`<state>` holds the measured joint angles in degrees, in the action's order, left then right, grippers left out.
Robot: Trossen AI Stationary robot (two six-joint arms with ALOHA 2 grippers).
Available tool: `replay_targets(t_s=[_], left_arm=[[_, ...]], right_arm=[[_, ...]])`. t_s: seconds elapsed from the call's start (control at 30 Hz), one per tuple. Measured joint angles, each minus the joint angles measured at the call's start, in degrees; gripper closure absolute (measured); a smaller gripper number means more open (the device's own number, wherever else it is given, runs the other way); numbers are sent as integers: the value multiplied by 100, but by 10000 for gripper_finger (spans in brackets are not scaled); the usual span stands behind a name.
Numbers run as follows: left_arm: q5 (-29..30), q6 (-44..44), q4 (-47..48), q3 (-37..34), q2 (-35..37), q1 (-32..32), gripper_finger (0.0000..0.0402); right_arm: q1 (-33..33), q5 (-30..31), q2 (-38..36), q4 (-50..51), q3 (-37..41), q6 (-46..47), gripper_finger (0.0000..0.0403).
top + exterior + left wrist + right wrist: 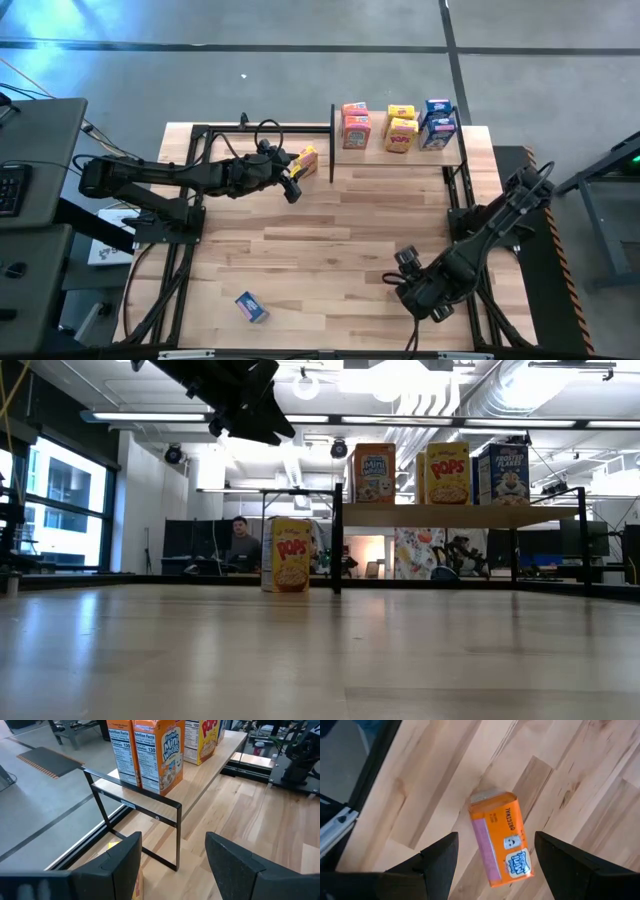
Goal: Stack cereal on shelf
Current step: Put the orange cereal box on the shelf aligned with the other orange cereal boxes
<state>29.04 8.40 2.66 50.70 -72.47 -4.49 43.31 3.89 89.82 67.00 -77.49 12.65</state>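
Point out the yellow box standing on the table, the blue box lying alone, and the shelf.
yellow cereal box (291,555): low view, printed front.
blue cereal box (252,307): high view, top face.
shelf (202,779): left wrist view, bare board edge.

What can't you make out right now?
- High view: right gripper covers the orange box; only the right wrist view shows it.
- Left wrist view: a finger hides most of the yellow box by the left gripper.
- Low view: front boxes block the shelf's back row.

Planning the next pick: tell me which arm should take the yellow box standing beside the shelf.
Left. Its gripper hovers by the yellow box, jaws open; the right gripper is far off, over an orange box.
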Motion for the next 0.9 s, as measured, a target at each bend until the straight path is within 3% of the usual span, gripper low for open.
replay_targets(t_s=[0.9], left_arm=[[0,-105,4,0,0,0,193]], right_arm=[[-20,166,474,138,0,47,148]])
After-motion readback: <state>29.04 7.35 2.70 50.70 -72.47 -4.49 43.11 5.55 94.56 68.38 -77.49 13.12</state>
